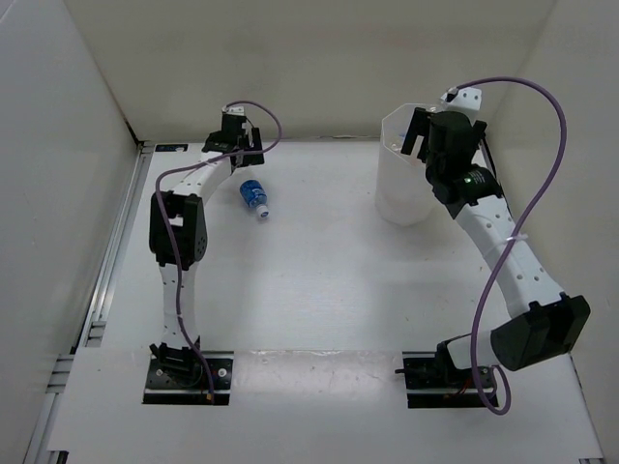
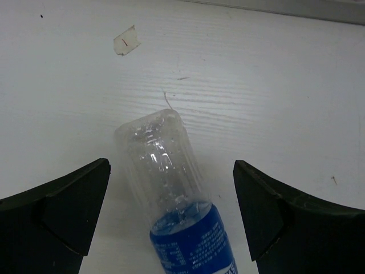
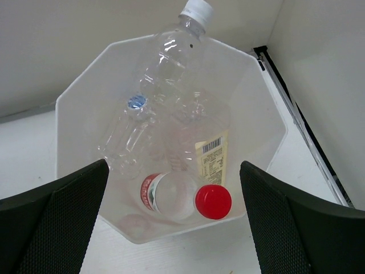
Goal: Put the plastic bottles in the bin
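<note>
Bottle, blue label, loose on table
Left gripper spread astride it (gaps both sides); right gripper spread above rim of bin

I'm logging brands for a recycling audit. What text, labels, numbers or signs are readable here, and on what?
Nothing reads clearly.
Blue-label bottle on the table: white print, too blurred to read.
Pale-label bottle in the bin: a barcode, digits too small.
Red-capped bottle in the bin: red-and-white label, illegible.
</note>
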Controlling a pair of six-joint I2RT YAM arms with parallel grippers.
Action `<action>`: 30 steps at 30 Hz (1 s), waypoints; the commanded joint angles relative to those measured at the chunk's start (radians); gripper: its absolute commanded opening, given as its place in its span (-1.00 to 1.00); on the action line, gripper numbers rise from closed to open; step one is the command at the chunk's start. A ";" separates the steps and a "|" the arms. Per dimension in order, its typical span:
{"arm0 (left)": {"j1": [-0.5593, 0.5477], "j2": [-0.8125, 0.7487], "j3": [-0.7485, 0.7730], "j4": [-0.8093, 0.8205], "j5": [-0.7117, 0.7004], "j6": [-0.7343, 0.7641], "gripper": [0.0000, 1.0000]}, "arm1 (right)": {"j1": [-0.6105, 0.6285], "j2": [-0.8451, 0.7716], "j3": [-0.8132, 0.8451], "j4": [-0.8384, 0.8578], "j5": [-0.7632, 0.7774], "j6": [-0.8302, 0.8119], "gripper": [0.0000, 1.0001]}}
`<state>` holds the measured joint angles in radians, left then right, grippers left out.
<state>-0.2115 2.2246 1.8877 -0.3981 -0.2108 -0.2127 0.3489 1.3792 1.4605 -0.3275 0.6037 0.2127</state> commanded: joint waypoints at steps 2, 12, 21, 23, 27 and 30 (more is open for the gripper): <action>-0.003 0.029 0.083 -0.051 -0.117 -0.077 1.00 | 0.004 -0.048 -0.002 0.004 0.031 0.001 0.98; -0.022 0.101 0.042 -0.131 0.008 -0.080 1.00 | 0.004 -0.066 -0.011 -0.005 0.042 0.001 0.98; 0.018 0.147 0.062 -0.131 0.189 0.007 -0.37 | 0.004 -0.066 -0.002 -0.005 0.042 0.001 0.98; 0.030 0.124 0.076 -0.131 0.220 0.016 -0.80 | 0.004 -0.066 -0.002 -0.005 0.033 0.001 0.98; 0.040 0.067 0.117 -0.131 0.280 0.041 -0.80 | 0.004 -0.066 -0.002 -0.005 -0.036 0.001 0.98; 0.040 -0.008 0.143 -0.131 0.338 0.097 -0.80 | 0.004 -0.066 -0.002 -0.005 -0.135 -0.009 0.98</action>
<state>-0.1719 2.3707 1.9644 -0.5289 0.0360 -0.1738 0.3492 1.3357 1.4563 -0.3466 0.5652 0.2134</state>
